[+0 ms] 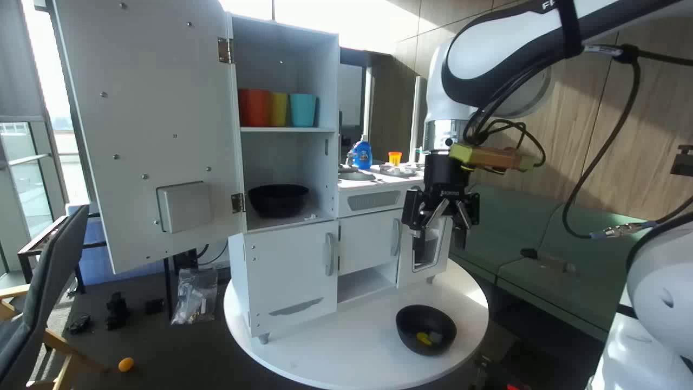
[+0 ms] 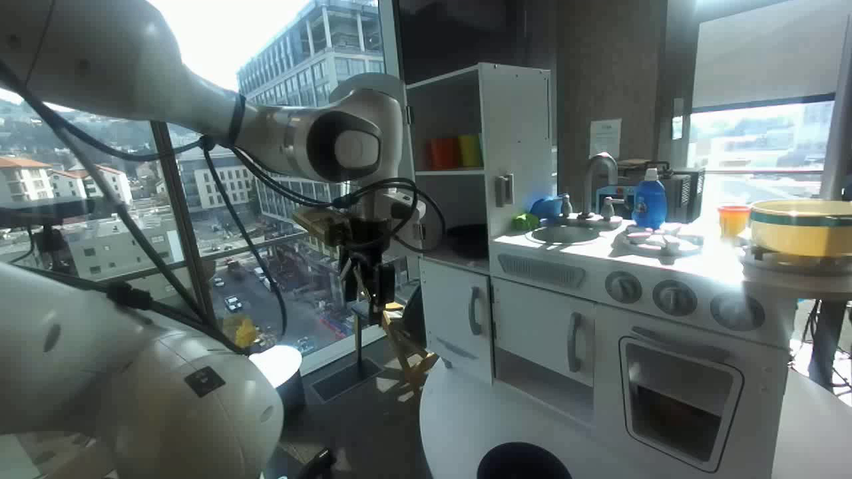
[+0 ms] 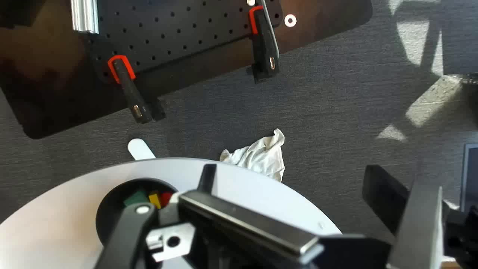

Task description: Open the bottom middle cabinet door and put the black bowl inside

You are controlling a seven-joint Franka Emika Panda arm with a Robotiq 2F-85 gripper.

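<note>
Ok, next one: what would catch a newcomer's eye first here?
The tall upper door of the white toy kitchen, swung wide open at the left of an exterior view, probably wins, with bright cups on the upper shelf inside. Next comes the black bowl, holding colored pieces, on the round white table, then the pincer, open in mid-air.

Black on the bowl point(image 1: 426, 319); yellow, red and, though shaded, probably dark green on the pieces point(image 3: 154, 200) inside. Plain white on the middle door point(image 1: 364, 244), grey on its handle point(image 1: 396, 237). White likewise on the counter point(image 1: 346, 344). Black on the tool point(image 1: 439, 241), silver on its links point(image 1: 436, 213). Black also on the shelf bowl point(image 1: 279, 200). Orange-red, yellow and turquoise on the cups point(image 1: 302, 111). Blue on the bottle point(image 2: 649, 206), white on its cap point(image 2: 651, 174). Yellow on the pot point(image 2: 799, 241), with a green band point(image 2: 805, 217). Black, dotted with holes, on the pegboard point(image 3: 153, 35). Brown wood grain on the wall point(image 1: 660, 119).
</note>
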